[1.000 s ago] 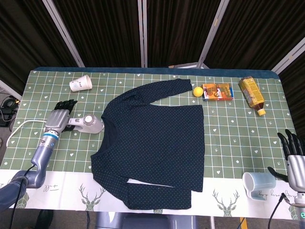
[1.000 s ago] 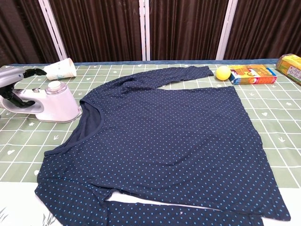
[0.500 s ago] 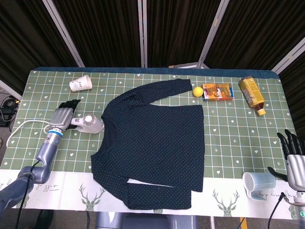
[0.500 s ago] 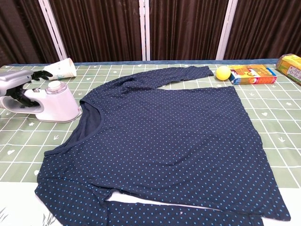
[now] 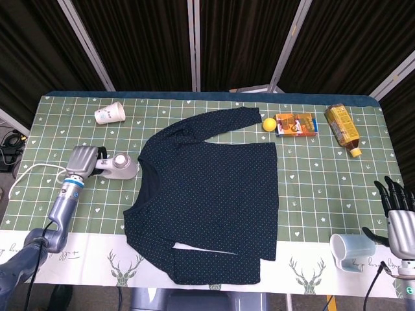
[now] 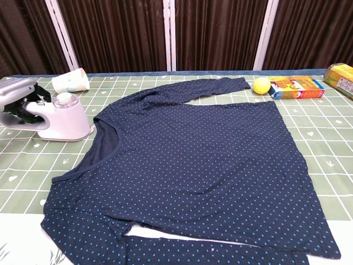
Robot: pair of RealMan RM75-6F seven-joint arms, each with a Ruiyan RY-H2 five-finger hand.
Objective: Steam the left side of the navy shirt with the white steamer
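Note:
The navy dotted shirt [image 5: 207, 194] lies flat in the middle of the table, neck towards the left; the chest view shows the shirt [image 6: 193, 160] filling the foreground. The white steamer [image 5: 120, 166] stands on the table just left of the collar, and appears as the steamer [image 6: 63, 118] at the left in the chest view. My left hand [image 5: 82, 159] grips its handle, with dark fingers [image 6: 25, 110] curled under it. My right hand [image 5: 399, 210] hovers at the table's right edge, fingers spread and holding nothing.
A paper cup [image 5: 109, 114] lies on its side at the back left. A yellow ball [image 5: 269, 124], an orange box [image 5: 296, 124] and a yellow-capped bottle [image 5: 342, 127] sit at the back right. A pale cup [image 5: 350, 247] lies on its side beside my right hand. The steamer's white cable [image 5: 32, 172] trails left.
My left hand moved from above the steamer's handle, fingers extended, to closing around it. The steamer still stands on the table. The right hand has barely moved.

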